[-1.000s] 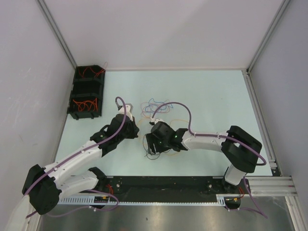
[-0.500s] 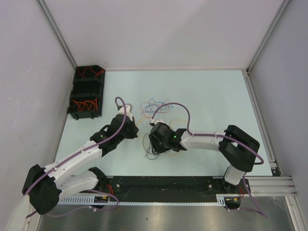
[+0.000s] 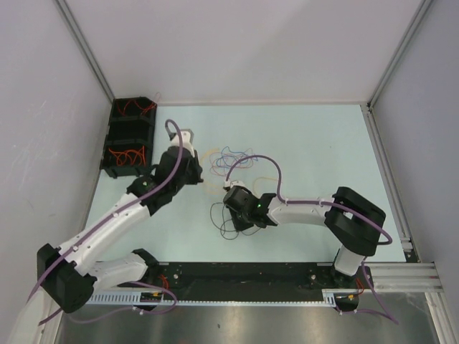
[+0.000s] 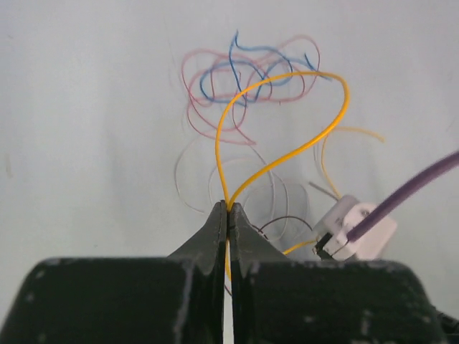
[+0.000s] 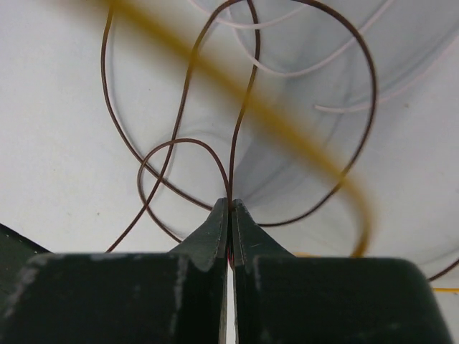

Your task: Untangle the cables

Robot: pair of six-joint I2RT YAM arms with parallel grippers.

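The cables lie as a loose tangle of blue, pink and pale loops (image 3: 233, 156) mid-table, with dark loops (image 3: 224, 221) nearer me. In the left wrist view my left gripper (image 4: 228, 208) is shut on a yellow wire (image 4: 287, 154), which arcs up over the blue and pink loops (image 4: 244, 79). In the top view the left gripper (image 3: 201, 172) sits left of the tangle. My right gripper (image 5: 230, 204) is shut on a thin dark brown wire (image 5: 244, 107) that curls into loops ahead of it. A blurred yellow strand (image 5: 287, 132) crosses in front. From above, the right gripper (image 3: 229, 213) is over the dark loops.
A black three-part bin (image 3: 107, 147) holding orange wires stands at the back left by the wall. Enclosure walls close in the left, back and right. A black rail (image 3: 237, 279) runs along the near edge. The right arm's white connector (image 4: 356, 228) shows close to the left gripper.
My right gripper has closed from open onto the dark wire and barely shifted. The left arm has swung back and left, drawing the yellow wire with it.
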